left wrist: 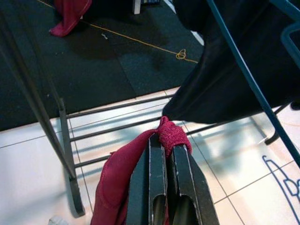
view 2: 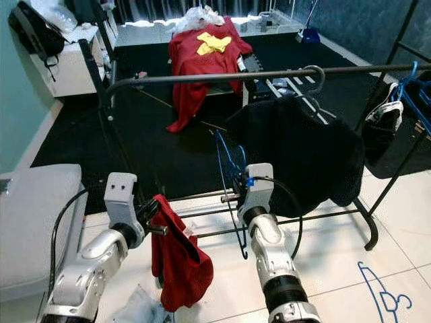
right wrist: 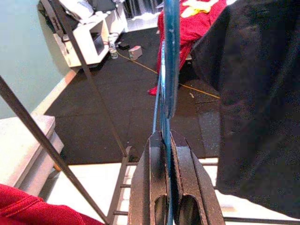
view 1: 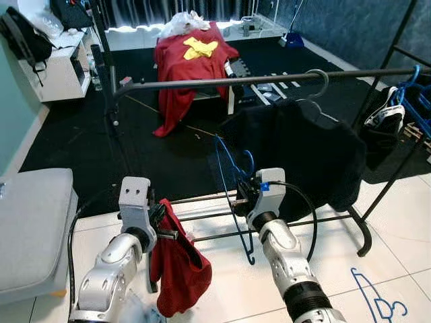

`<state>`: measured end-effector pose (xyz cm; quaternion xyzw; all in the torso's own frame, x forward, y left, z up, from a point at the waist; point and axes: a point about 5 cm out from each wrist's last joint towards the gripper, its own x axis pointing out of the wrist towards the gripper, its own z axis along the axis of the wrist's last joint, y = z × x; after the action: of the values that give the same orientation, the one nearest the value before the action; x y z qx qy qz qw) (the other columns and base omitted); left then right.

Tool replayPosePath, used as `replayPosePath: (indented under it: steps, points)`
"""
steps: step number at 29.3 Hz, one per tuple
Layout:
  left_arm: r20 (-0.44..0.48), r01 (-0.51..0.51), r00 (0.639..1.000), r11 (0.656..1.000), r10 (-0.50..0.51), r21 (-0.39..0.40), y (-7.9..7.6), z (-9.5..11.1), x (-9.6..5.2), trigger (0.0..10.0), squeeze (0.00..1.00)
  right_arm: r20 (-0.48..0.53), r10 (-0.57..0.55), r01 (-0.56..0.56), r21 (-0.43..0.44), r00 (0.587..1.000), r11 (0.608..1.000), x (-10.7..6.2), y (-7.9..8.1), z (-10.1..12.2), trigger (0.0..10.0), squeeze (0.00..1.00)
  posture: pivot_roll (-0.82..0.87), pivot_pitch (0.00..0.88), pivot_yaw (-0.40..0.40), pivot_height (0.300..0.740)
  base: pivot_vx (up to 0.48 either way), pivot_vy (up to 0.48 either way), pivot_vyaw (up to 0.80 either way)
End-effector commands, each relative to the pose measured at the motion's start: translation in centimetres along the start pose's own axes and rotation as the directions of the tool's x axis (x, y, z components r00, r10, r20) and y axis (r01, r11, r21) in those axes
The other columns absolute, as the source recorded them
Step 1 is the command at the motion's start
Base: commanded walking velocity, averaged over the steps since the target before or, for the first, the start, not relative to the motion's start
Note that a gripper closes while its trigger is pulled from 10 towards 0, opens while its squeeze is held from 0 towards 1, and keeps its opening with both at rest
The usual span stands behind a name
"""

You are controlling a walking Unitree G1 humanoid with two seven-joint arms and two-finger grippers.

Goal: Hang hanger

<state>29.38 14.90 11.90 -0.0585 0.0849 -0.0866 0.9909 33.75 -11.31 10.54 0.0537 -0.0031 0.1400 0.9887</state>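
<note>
The clothes rack [view 1: 269, 79] spans the scene, its top rail running across above both arms, with a black garment [view 1: 303, 155] already hanging from it by a grey hook. Below and in front of that rail, the right gripper [view 1: 241, 192] is clamped on a blue hanger [view 1: 232, 195] — the wrist view shows the two black fingers pressed together with the thin blue wire pinched between them, the hanger's frame dangling beneath. The left gripper [view 1: 160, 215] is closed tight on a fold of a red garment [view 1: 178, 259], which hangs limp toward the tiled floor [view 1: 390, 229].

The step in hand looks like the carry — hanger held, not yet on the rail. Next, the right arm likely has to lift the hook above the rail, in the bare stretch beside the black garment, and lower it over.
</note>
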Motion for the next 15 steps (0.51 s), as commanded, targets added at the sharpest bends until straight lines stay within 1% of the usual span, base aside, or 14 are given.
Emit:
replayPosePath:
  steps: [1,3,4,6,10,11,13,15]
  points:
    - [0.02,-0.008,1.0,1.0,0.008,-0.01,-0.04,0.31,0.25,10.0,0.0,-0.028,0.001,0.0,0.006,1.0,1.0,-0.57,0.19,-0.55,10.0,0.0,0.08,0.053,0.042,0.74,0.0,0.0,0.0]
    - [0.018,-0.01,1.0,1.0,0.01,-0.001,-0.06,0.28,0.31,10.0,0.0,-0.03,0.005,-0.006,-0.004,1.0,1.0,-0.73,0.29,-0.55,10.0,0.0,0.08,0.053,0.042,0.74,0.0,0.0,0.0]
    - [0.013,-0.018,1.0,1.0,0.018,0.001,-0.08,0.28,0.38,10.0,0.0,-0.035,0.013,-0.014,-0.029,0.999,0.999,-0.82,0.4,-0.61,10.0,0.0,0.08,0.054,0.043,0.74,0.0,-0.48,0.0]
    - [0.013,-0.018,1.0,1.0,0.018,0.001,-0.08,0.28,0.38,10.0,0.0,-0.035,0.013,-0.014,-0.029,0.999,0.999,-0.82,0.4,-0.61,10.0,0.0,0.08,0.054,0.043,0.74,0.0,-0.48,0.0]
    - [0.021,-0.017,1.0,1.0,0.016,0.015,-0.28,0.52,0.49,10.0,0.0,-0.058,0.007,-0.011,-0.081,0.998,0.997,-0.81,0.39,-0.84,10.0,0.0,0.09,0.052,0.043,0.74,0.0,-0.48,0.73]
    - [0.021,-0.017,1.0,1.0,0.016,0.015,-0.28,0.52,0.49,10.0,0.0,-0.058,0.007,-0.011,-0.081,0.998,0.997,-0.81,0.39,-0.84,10.0,0.0,0.09,0.052,0.043,0.74,0.0,-0.48,0.8]
    - [0.018,-0.034,0.999,0.999,0.034,-0.009,-0.07,0.57,0.44,10.0,0.0,-0.065,-0.005,-0.001,-0.086,0.998,0.996,-0.82,0.18,-0.87,10.0,0.0,0.08,0.051,0.043,0.74,0.0,0.0,0.0]
    - [0.018,-0.034,0.999,0.999,0.034,-0.017,-0.05,0.61,0.41,10.0,0.0,-0.066,-0.013,0.008,-0.064,0.998,0.998,-0.91,0.05,-0.81,10.0,0.0,0.08,0.051,0.042,0.74,0.0,0.0,0.0]
